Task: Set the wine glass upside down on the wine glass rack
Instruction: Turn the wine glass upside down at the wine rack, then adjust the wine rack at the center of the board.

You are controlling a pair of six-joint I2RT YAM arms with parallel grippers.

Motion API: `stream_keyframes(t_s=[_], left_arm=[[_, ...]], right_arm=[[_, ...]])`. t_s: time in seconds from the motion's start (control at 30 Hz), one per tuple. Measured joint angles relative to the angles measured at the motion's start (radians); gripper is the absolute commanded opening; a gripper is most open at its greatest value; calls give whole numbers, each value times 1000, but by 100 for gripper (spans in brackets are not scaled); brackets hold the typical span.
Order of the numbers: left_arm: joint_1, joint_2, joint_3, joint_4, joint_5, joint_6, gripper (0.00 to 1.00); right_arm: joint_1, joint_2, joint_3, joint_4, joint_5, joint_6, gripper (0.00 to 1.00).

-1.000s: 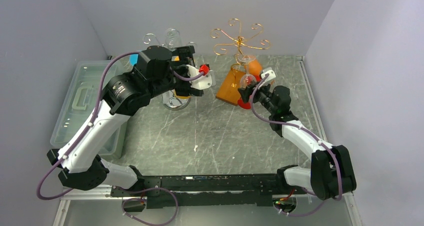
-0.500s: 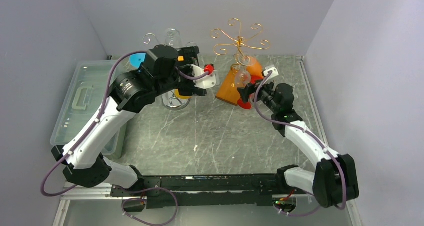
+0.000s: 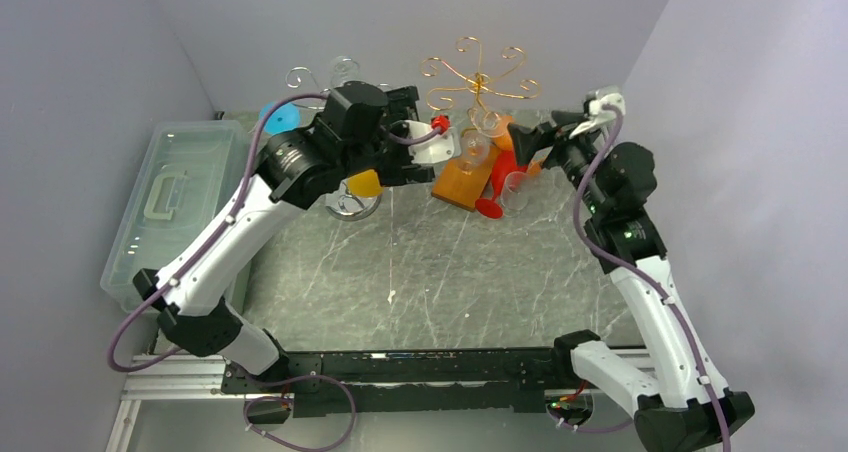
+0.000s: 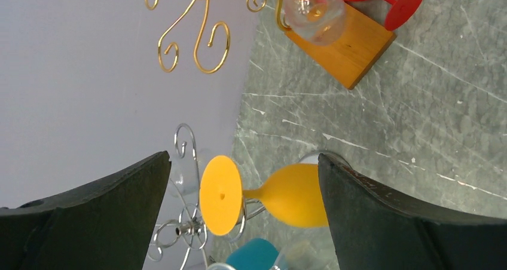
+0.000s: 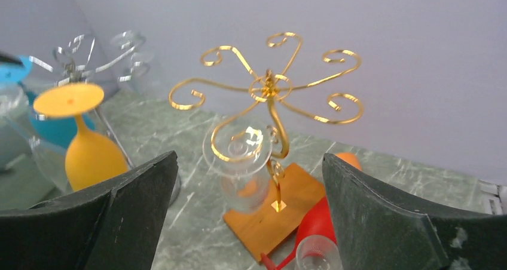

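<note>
Wine glass [image 5: 239, 183], clear, hanging upside down with its foot caught in a curled arm of the wine glass rack [image 5: 269, 88] and its bowl below, on the rack's 6 o'clock side as seen from above. Rack: gold wire, scrolled arms, single stem on a wooden base [image 5: 275, 213], set at the table's [image 3: 430, 272] 12 o'clock edge. Red glass [image 3: 497, 177] lying on its side at the base; second clear glass [image 3: 515, 185] lying just beside it toward 3 o'clock; orange glass [image 3: 510, 132] behind the base. Right gripper [image 5: 250, 156] at about 3 o'clock of the hanging glass, raised, fingers spread wide, holding nothing and apart from the glass. Left gripper [image 4: 244, 162] at about 9 o'clock of the glass, fingers likewise spread fully and empty. Silver rack [image 3: 310, 77] at 9 o'clock of the gold one, carrying a yellow glass [image 4: 287, 195] upside down, with a blue glass [image 3: 275, 119] next to it. Plastic bin [image 3: 170, 212], translucent with a lid handle, at the table's 9 o'clock edge.
</note>
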Motion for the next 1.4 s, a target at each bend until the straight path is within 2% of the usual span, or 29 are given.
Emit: stream_keyframes(t_s=[0.13, 0.23, 0.37, 0.6, 0.83, 1.23, 1.4], left_arm=[[11, 73, 47, 7, 4, -45, 100], [39, 149, 127, 10, 20, -89, 99], [95, 243, 220, 19, 43, -139, 99], [125, 335, 291, 10, 74, -163, 97], [124, 385, 328, 19, 107, -179, 93], [124, 407, 286, 126, 106, -149, 73], [125, 410, 273, 157, 106, -117, 68]], right_arm=[[-2, 116, 204, -93, 98, 39, 88], [-12, 274, 417, -162, 171, 51, 86], [-61, 455, 556, -205, 209, 77, 82], [-172, 608, 573, -244, 171, 167, 76], [-232, 620, 561, -192, 77, 243, 66], [-273, 623, 458, -97, -81, 377, 45], [-285, 629, 436, -51, -127, 428, 42]])
